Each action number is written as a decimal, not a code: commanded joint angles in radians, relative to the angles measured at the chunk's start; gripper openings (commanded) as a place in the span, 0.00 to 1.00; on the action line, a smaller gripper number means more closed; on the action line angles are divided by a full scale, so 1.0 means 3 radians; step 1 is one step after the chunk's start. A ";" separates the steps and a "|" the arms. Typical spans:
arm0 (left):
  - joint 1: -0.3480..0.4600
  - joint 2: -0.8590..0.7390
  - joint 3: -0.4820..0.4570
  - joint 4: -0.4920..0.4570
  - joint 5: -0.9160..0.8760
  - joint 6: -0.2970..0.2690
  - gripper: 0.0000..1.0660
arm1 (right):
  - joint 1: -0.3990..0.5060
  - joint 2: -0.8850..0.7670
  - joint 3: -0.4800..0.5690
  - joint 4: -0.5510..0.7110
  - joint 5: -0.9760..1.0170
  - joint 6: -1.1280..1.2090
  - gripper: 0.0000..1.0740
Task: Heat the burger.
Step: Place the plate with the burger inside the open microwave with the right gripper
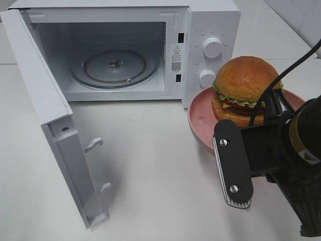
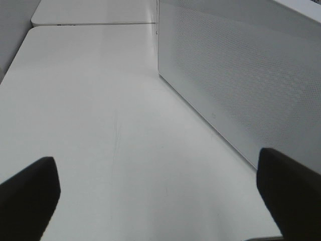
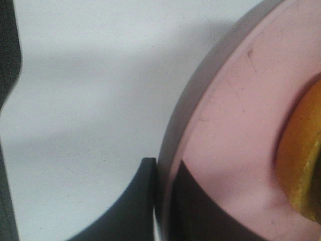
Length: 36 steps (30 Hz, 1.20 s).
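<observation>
A tall round burger [image 1: 246,88] with a glossy golden-brown bun, frilly green lettuce and red and dark layers sits on a shallow round pink plate [image 1: 198,118] at the right of the exterior view, just in front of the control panel of a white microwave oven [image 1: 200,20]; two round white knobs [image 1: 212,46] show just above and to the left of the bun. The oven fills the upper part of that frame; its white door [image 1: 45,100] is swung wide to the left and reaches down to the lower left; inside the cavity a round glass turntable [image 1: 115,68] lies flat. The burger is outside the oven, to the right of the opening. The oven is on a plain white table [image 1: 150,175].

The black right arm fills the lower right corner and overlaps the plate's near side; in the right wrist view the right gripper [image 3: 163,181] is clamped on the plate's rim, one dark finger [image 3: 143,201] on the outside and the other on the pink inner surface; the bun's orange edge shows at the right border of that frame; the plate is held up above the table.

In the left wrist view the left gripper [image 2: 158,196] has its dark fingertips far apart at the lower corners, with only bare table between them; a white panel with a fine dotted pattern runs along the upper right.
</observation>
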 commanded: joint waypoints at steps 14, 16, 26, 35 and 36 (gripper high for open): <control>-0.0017 -0.0080 0.0010 -0.0013 -0.0003 -0.0003 0.94 | 0.0010 -0.0037 -0.0017 -0.0233 -0.0320 -0.0393 0.00; -0.0017 -0.0080 0.0010 -0.0013 -0.0003 -0.0003 0.94 | 0.0000 -0.0037 -0.0017 -0.0240 -0.0390 -0.0653 0.00; -0.0017 -0.0080 0.0010 -0.0013 -0.0003 -0.0003 0.94 | -0.0333 -0.0037 -0.0020 0.0047 -0.0753 -0.1500 0.00; -0.0017 -0.0080 0.0010 -0.0013 -0.0003 -0.0003 0.94 | -0.0570 -0.0037 -0.0023 0.0623 -0.1007 -0.2500 0.00; -0.0017 -0.0080 0.0010 -0.0013 -0.0003 -0.0003 0.94 | -0.0637 -0.0037 -0.0033 0.0763 -0.1040 -0.2707 0.00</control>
